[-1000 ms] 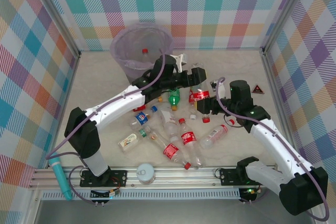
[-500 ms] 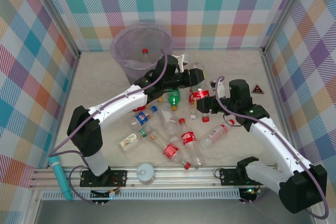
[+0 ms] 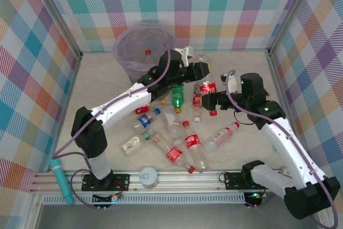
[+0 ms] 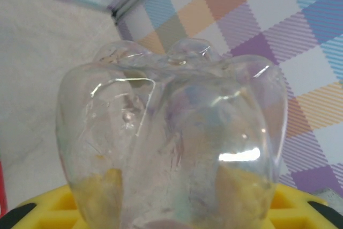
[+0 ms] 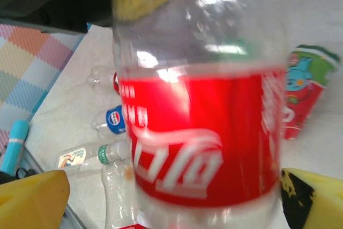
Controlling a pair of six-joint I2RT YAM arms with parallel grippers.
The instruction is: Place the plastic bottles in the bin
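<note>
Checked walls, surface strewn with bottles [image 3: 185, 142]. Left hand [image 3: 197, 69] pinches a clear bottle [image 3: 196, 57] near the far edge, beside the bin [image 3: 124, 64]; next, swing it over the rim. Right hand [image 3: 202, 99] is spread around a red-label bottle [image 3: 208, 88].

- Clear bottle [image 4: 171, 148]: transparent plastic, glossy, bright highlights, faint scuffs.
- Red-labelled bottle [image 5: 198, 132]: clear glossy plastic with a shiny red film label.
- Left pincer pads [image 4: 43, 210]: yellow and matt.
- Bin liner [image 3: 161, 31]: thin translucent lilac plastic film, crinkled.
- Table [image 3: 102, 84]: pale, matt, finely speckled surface.
- Walls [image 3: 214, 4]: checked pattern, matt.
- Rail [image 3: 171, 179]: bare metal, dull sheen.
- Arm shells [image 3: 120, 105]: smooth white plastic.
</note>
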